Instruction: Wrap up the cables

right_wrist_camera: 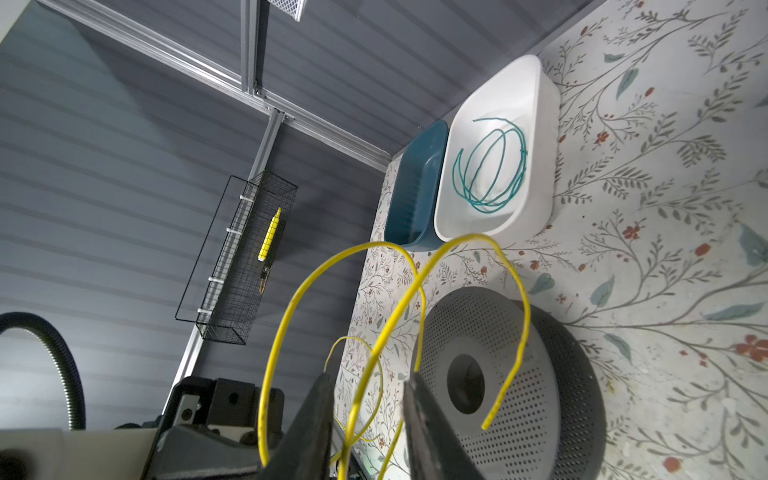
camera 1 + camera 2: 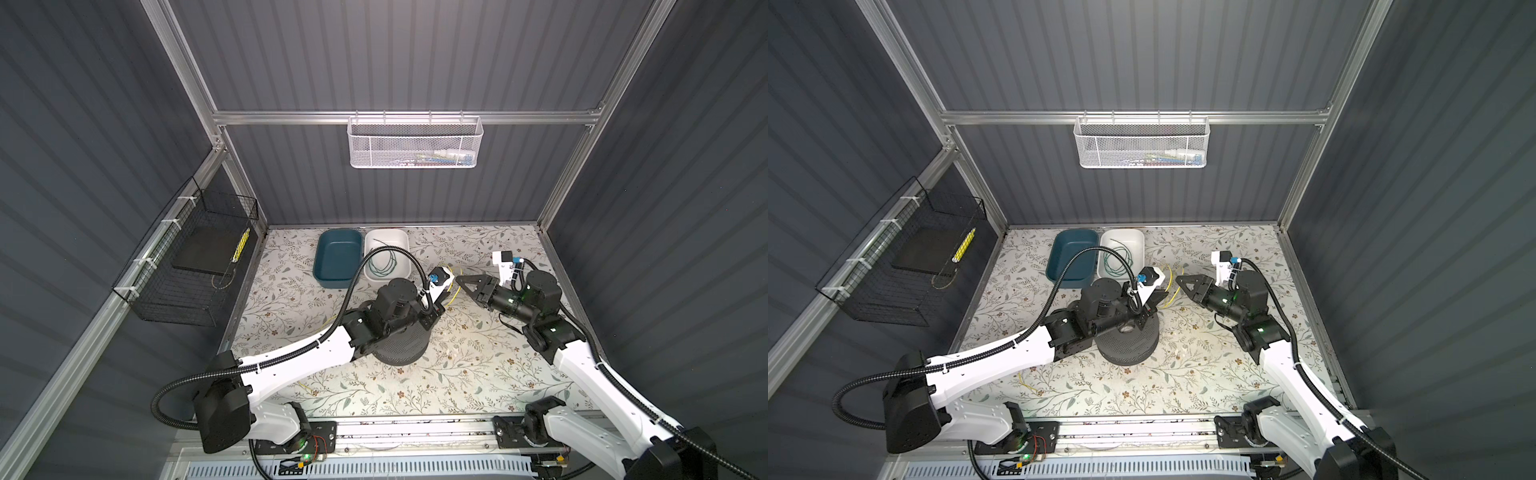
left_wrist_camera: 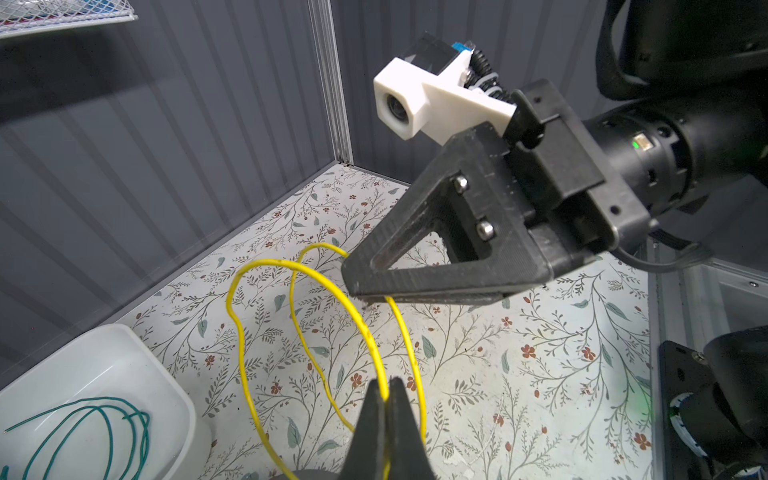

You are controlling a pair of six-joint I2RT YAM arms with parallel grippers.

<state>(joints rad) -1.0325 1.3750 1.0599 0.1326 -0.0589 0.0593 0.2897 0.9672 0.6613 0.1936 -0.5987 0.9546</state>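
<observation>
The yellow cable (image 3: 241,332) stands in loose loops above the table between the two arms, also visible in both top views (image 2: 457,286) (image 2: 1170,286). My left gripper (image 3: 386,380) is shut on one yellow strand at its fingertips. Facing it, my right gripper (image 1: 368,378) has its jaws apart, and a yellow loop (image 1: 291,307) runs through the gap between them. In the left wrist view the right gripper (image 3: 353,286) tip sits on the top of the loops. The green cable (image 1: 490,166) lies coiled in the white bin (image 2: 399,239).
An empty blue bin (image 2: 336,257) stands beside the white one at the back. A dark perforated round spool (image 2: 401,349) lies under the left arm. A black wire basket (image 2: 187,266) hangs on the left wall, a white mesh basket (image 2: 415,143) on the back wall.
</observation>
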